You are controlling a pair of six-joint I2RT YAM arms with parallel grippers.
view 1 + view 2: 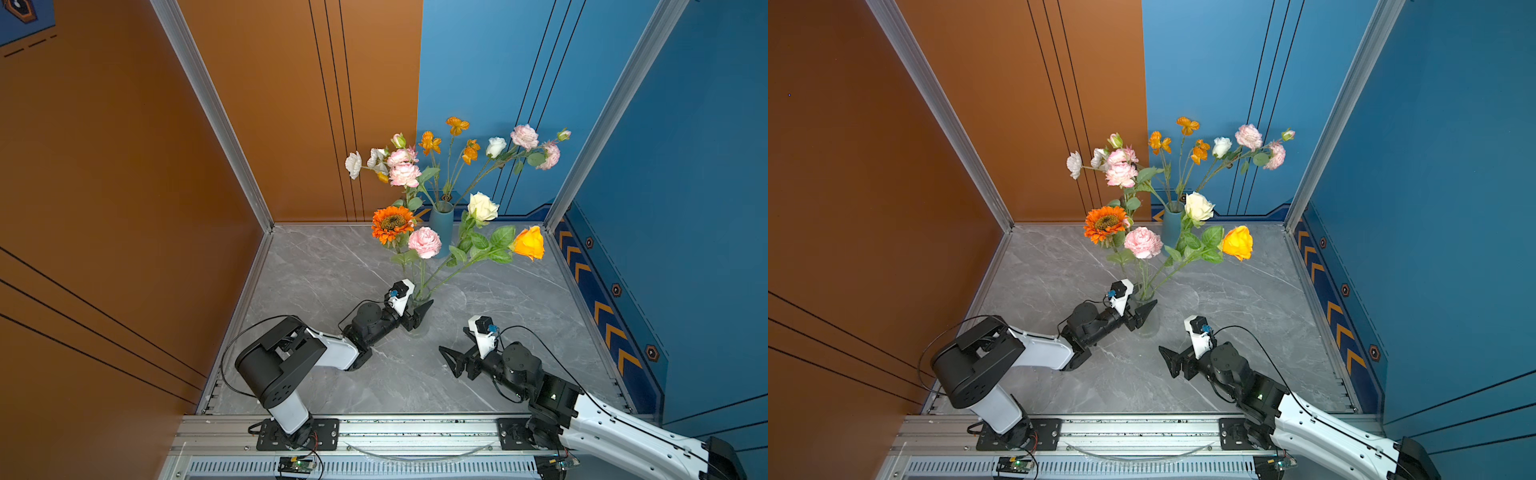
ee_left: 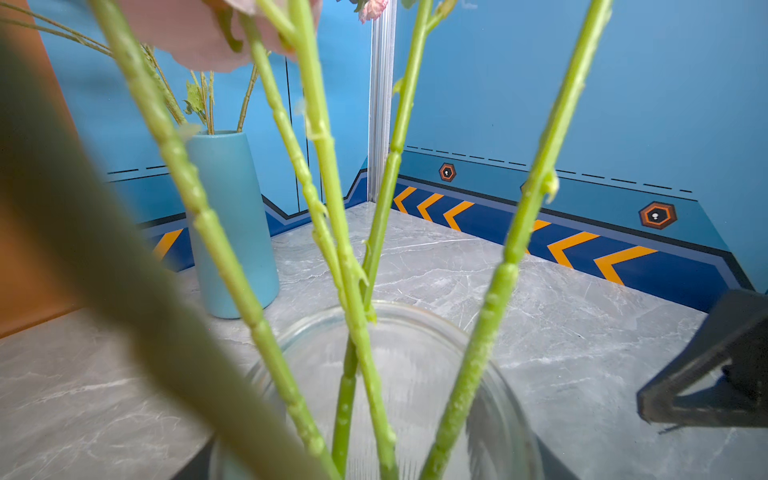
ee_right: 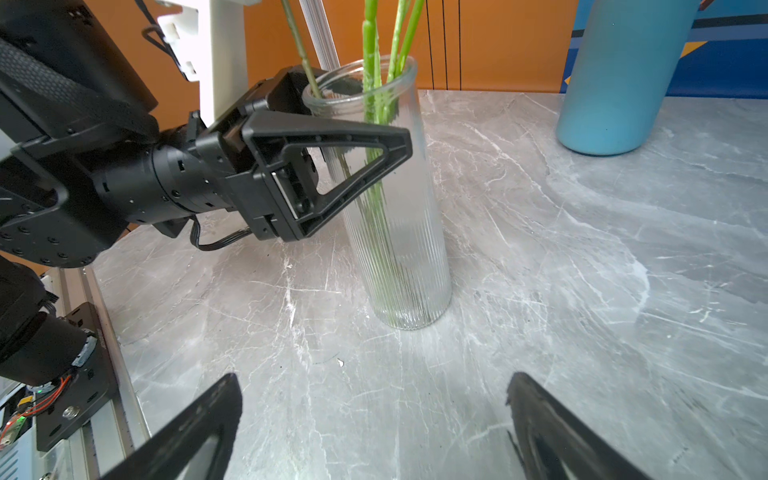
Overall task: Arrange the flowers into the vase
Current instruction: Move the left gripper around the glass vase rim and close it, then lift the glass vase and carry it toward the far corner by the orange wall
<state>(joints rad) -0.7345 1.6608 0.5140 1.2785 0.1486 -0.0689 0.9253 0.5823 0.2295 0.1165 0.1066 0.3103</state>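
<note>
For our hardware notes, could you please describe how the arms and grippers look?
The left arm and right arm have white shells, black joints and loose black cables. The left gripper and right gripper carry black, open-framed triangular fingers.

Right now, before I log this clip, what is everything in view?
glass vase: one, clear ribbed, near table middle.
blue vase: one, light blue, by back wall.
front flowers: four blooms, orange, pink, cream, yellow-orange, in glass vase.
back flowers: several sprays, pink, white, orange, in blue vase.
table: one, grey marble.
left claw: one, black, gripping glass vase's upper part.
right claw: one, black, open, empty, low over table.
</note>
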